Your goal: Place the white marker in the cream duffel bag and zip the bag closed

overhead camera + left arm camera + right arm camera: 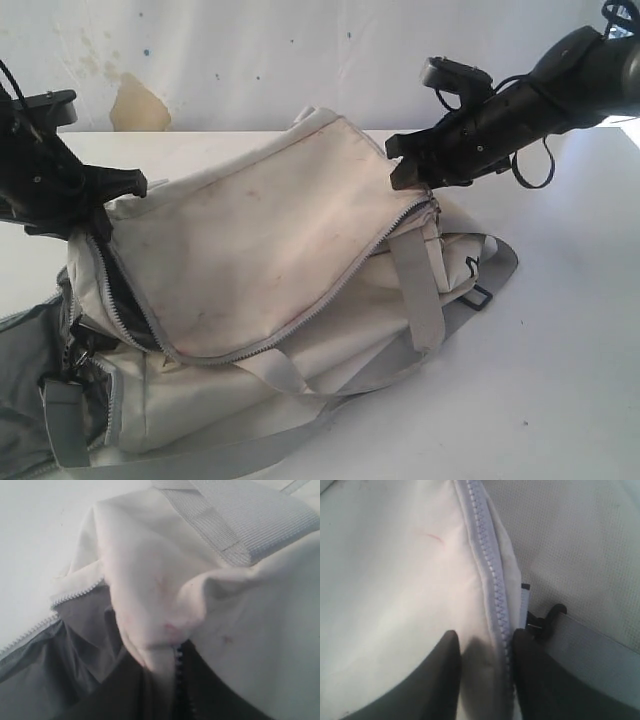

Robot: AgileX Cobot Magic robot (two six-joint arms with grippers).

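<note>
Zipping seems in hand, the white marker in no view: the right gripper [406, 176] clamps the cream duffel bag [260, 250] by the zipper edge [492, 580] between its fingers, whether the left gripper [128, 186] at the far corner grips cannot be told, and next the slider must be found

We look down from above on the bag [260, 250] in the exterior view, facing the wall [300, 50] behind the table [560, 330] and standing far enough off to take in most of the bag. Our left wrist view sits hard against the bag's left end, over bunched cloth, strap [240, 520] and lining [65, 670]. Our right wrist view looks along the zipper [492, 580] at the right end, equally near, and all three views share the bag's top flap.
</note>
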